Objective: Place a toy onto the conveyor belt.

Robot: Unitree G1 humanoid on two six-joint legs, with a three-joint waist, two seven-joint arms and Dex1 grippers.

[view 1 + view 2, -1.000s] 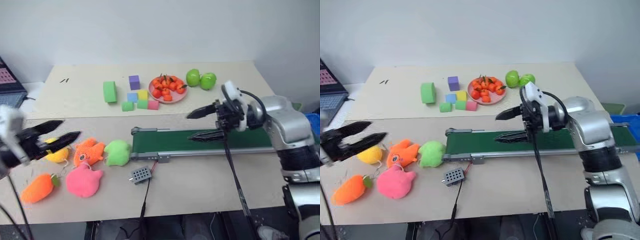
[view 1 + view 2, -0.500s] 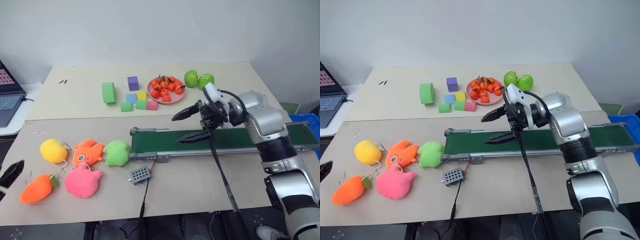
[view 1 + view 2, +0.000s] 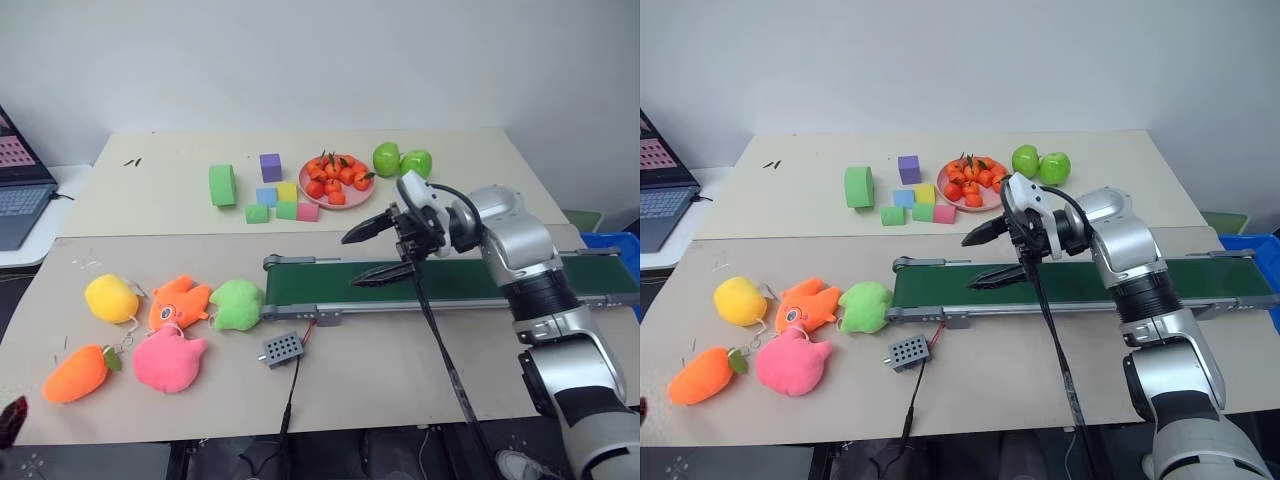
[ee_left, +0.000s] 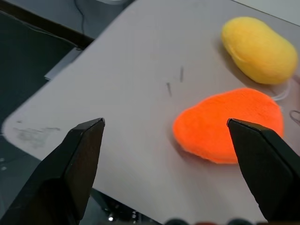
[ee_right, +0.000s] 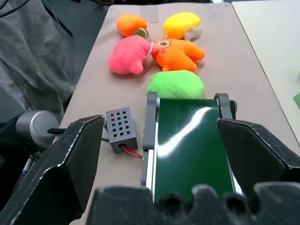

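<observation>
A: Item one, the toy?

B: Carrot plush [image 3: 76, 373], orange with a green leafy top, lying free on the table [image 3: 400, 390] near its front-left corner. Long axis runs from about 8 o'clock at the blunt tip to 2 o'clock at the leaves.

A: Neighbours?

B: Pink plush [image 3: 167, 361] just beside it at 3 o'clock; yellow plush [image 3: 111, 298] at 1 o'clock; orange finned plush [image 3: 178, 305] beyond the pink one; green plush [image 3: 236, 304] against the end of the conveyor belt [image 3: 450, 281]. Small grey control box [image 3: 281, 348] sits in front of the belt, wired to it.

A: Grippers?

B: Left gripper [image 4: 166, 168], released, jaws wide apart, nothing between them. In its wrist view the carrot plush lies ahead, toward one finger rather than centred, apart from both. Right gripper [image 3: 372, 256], likewise released and empty, hovers over the belt's left part.

A: Which arm is nearer?

B: The left, by a wide margin; the right is well apart, over at the carrot's 2 o'clock. My judgement: the left gripper must shift across to centre the plush between its jaws and close across the short axis.

A: Background stock?

B: Foam blocks [image 3: 270, 190], plate of small orange fruit [image 3: 336, 179], two green apples [image 3: 401, 159], all at the far side.
</observation>
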